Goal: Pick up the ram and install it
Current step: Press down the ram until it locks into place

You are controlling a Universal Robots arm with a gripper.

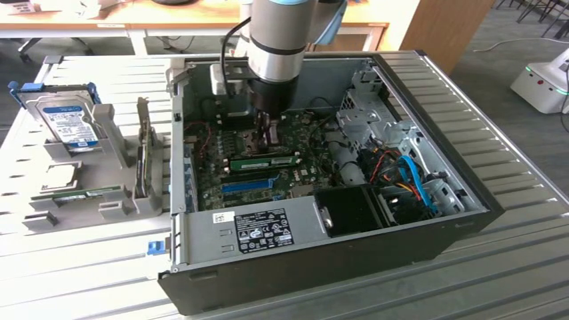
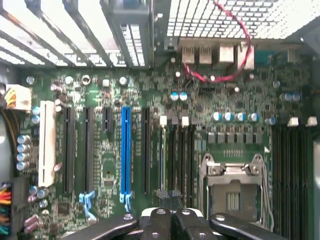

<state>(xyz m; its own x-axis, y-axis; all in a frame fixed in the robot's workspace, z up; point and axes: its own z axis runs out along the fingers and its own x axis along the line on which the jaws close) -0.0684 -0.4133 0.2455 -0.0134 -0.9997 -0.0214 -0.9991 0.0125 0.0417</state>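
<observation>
The gripper (image 2: 168, 212) is positioned over the green motherboard (image 2: 110, 165) — fingers closed together, nothing held. The long thin green ram stick (image 1: 264, 162) is seated nearby, its long axis running left–right in the exterior view.

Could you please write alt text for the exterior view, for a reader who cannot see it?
A robot arm reaches down into an open computer case, its gripper low over the green motherboard. One ram stick sits on the board near a blue expansion slot. On the exterior view's left, a grey holder carries another ram stick and a hard drive.
</observation>
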